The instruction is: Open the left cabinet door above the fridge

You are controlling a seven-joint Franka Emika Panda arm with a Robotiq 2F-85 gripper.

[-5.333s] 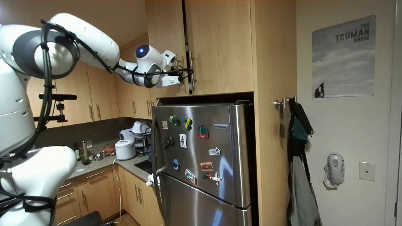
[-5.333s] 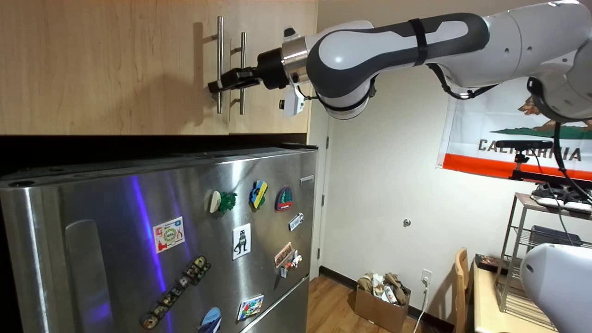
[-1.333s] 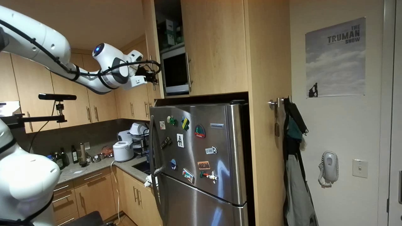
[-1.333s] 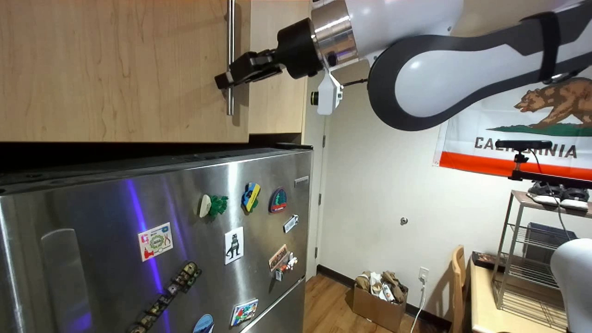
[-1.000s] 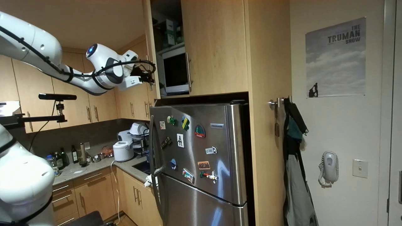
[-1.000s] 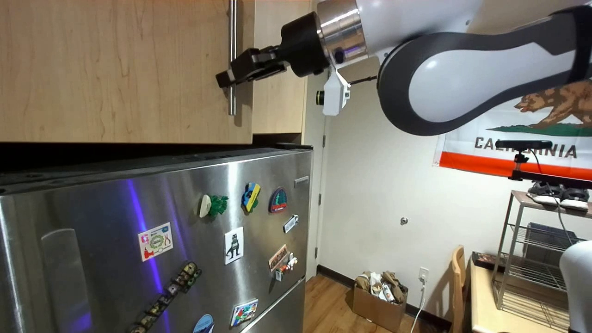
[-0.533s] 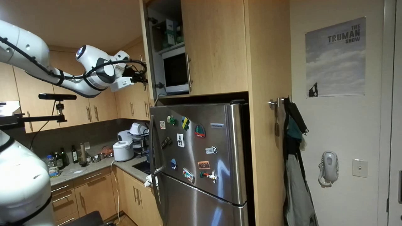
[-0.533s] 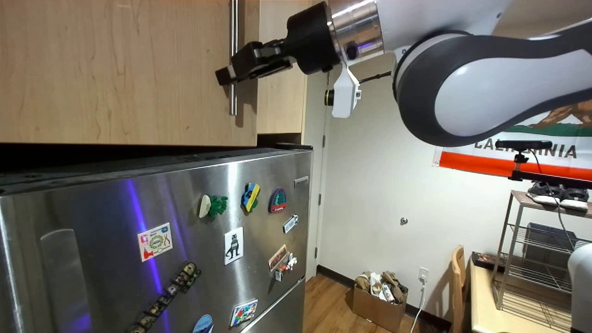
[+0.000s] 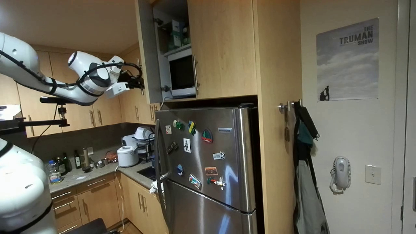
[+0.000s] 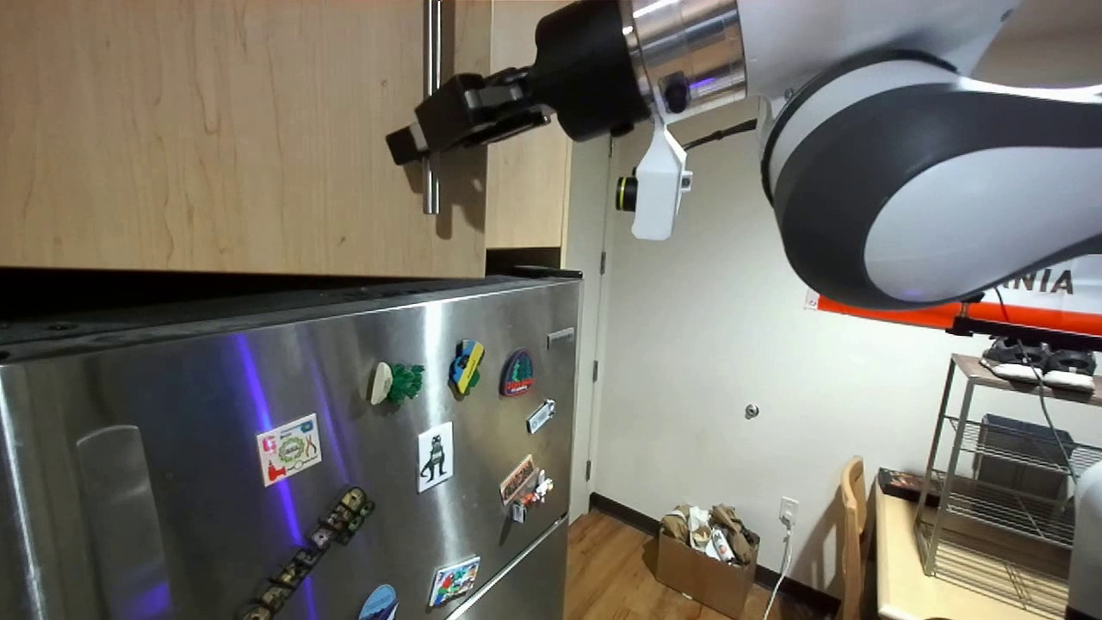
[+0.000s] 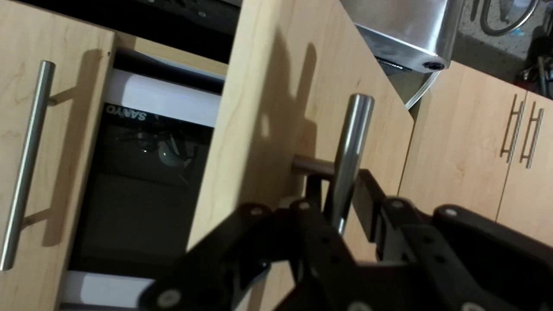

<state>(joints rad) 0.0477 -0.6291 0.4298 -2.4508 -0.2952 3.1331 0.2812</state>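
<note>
Standing open; pale left door [image 10: 241, 138]

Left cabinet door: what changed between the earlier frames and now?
The left cabinet door has swung outward, leftward in an exterior view, from a narrow gap to well open, baring a white-framed appliance. The tool has travelled out with it, straddling the bar handle; clamped or loose, I can't tell. The wider door and the fridge stayed as they were, both shut.
</note>
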